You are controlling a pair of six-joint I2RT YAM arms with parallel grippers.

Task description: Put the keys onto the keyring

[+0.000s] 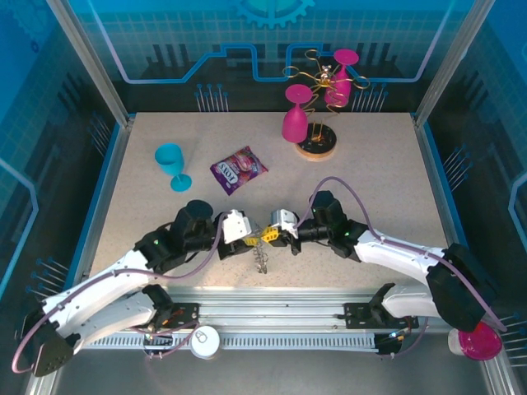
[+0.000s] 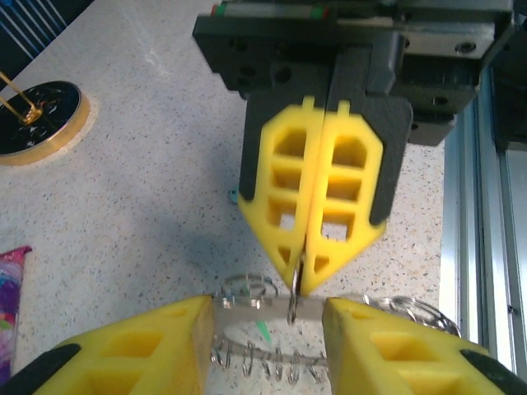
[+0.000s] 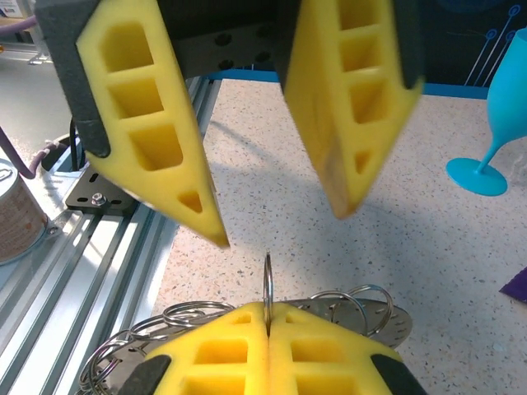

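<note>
The keyring (image 1: 262, 262) is held up above the table, a dark metal ring fringed with wire loops (image 2: 272, 362). My right gripper (image 1: 270, 236) is shut on one upright wire loop (image 3: 268, 284) of it; in the left wrist view its closed yellow fingers (image 2: 329, 189) pinch that loop from above. My left gripper (image 1: 254, 237) faces it, open, with its fingertips (image 3: 206, 222) wide apart on either side of the rim (image 2: 247, 306). A small green sliver (image 2: 262, 331) shows under the ring; I cannot tell if it is a key. The keys are otherwise hidden.
Behind the grippers lie a purple snack packet (image 1: 239, 170) and a blue goblet (image 1: 171, 163). The glass rack (image 1: 317, 146) with pink glasses stands at the back. A can (image 1: 206, 341) sits on the front rail, and the table's metal edge (image 3: 107, 271) is close by.
</note>
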